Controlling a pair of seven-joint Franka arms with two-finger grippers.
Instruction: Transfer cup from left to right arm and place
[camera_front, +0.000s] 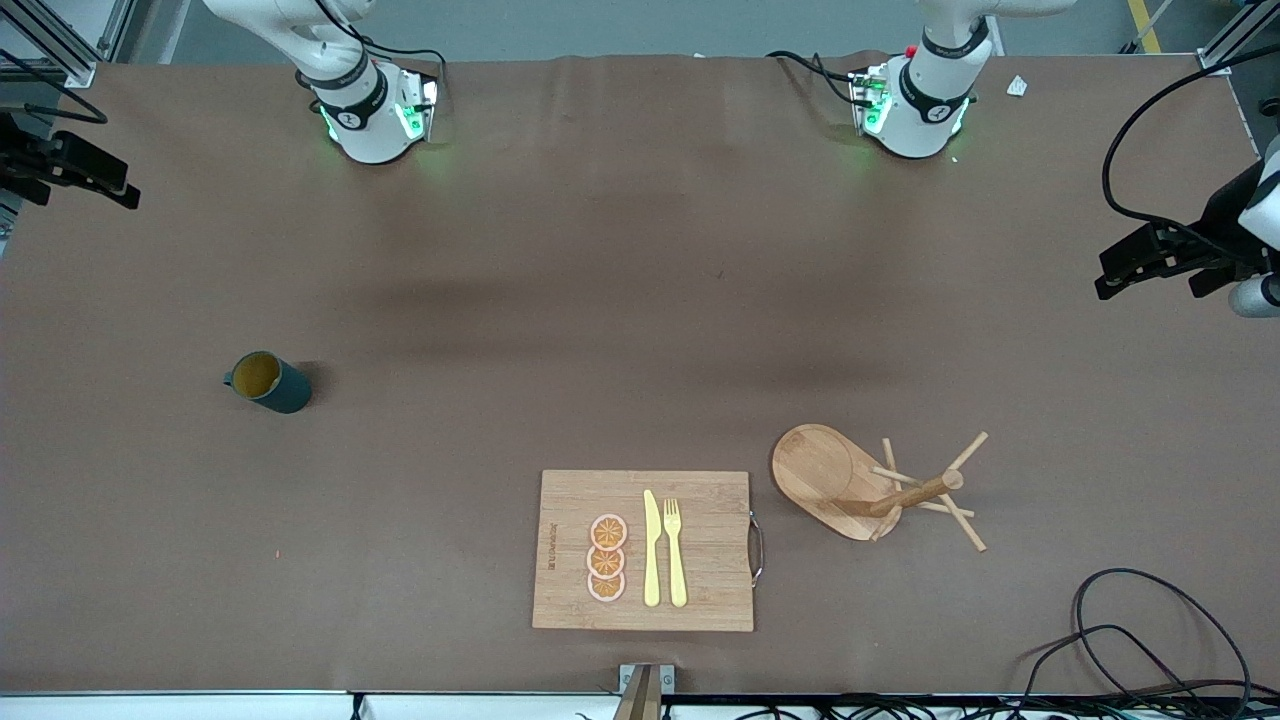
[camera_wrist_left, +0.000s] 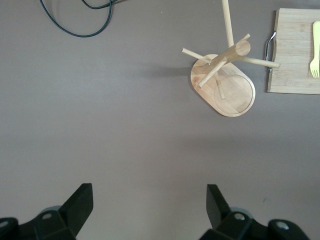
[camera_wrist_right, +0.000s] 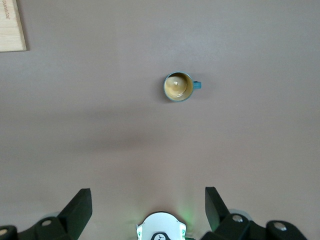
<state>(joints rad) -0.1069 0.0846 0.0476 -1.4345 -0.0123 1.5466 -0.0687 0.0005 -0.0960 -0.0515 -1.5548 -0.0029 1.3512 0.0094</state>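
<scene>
Cup (camera_front: 267, 382) sits upright, well apart from the peg rack (camera_front: 870, 485); both grippers, left gripper (camera_wrist_left: 149, 202) and right gripper (camera_wrist_right: 148, 202), hang open and empty, so I'd descend square over its rim.

A brown cloth covers the table (camera_front: 620, 300) edge to edge. Black cables (camera_front: 1130, 640) coil at its near corner, toward the left arm's end.

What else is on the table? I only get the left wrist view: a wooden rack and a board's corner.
Observer: A dark teal cup stands upright toward the right arm's end of the table.
Operator: Is anything holding it?
Observer: No. The right gripper hangs open up at that end, apart from it; the left gripper waits open at its own end.
Operator: What's on the board?
Observer: Three orange slices, beside a yellow knife.
</scene>
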